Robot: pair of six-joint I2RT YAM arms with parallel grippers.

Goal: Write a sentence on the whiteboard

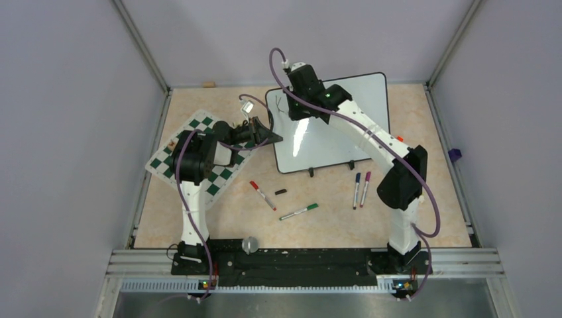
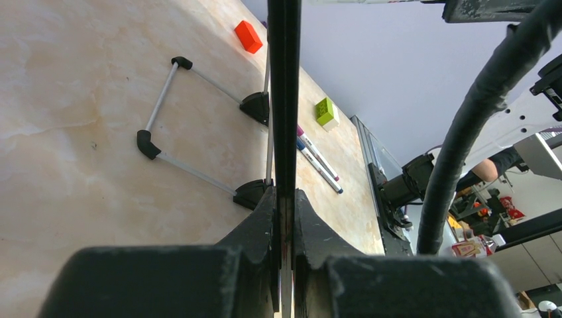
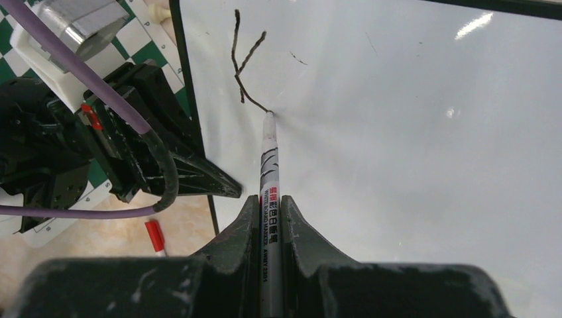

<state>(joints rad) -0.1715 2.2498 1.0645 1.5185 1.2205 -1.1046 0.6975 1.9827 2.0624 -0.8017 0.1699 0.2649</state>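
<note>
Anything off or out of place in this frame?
Nothing damaged or spilled. A loose black cap lies by the red marker, likely off the marker in the right gripper. The whiteboard sits skewed to the table edges, left edge clamped by the left gripper.

Bright, even light; glare streaks the whiteboard (image 1: 318, 149) (wrist-view foregrounds blur).

The left arm (image 1: 193, 199) and right arm (image 1: 368, 138) share white tubular links and chunky black joint housings. A purple cable (image 1: 435, 199) trails along each. The left hand (image 2: 285, 199) and right hand (image 3: 268, 202) have matte black wedge fingers (image 3: 228, 248) (scuffed, flecked white); a green light (image 1: 327, 97) glows on one wrist.
</note>
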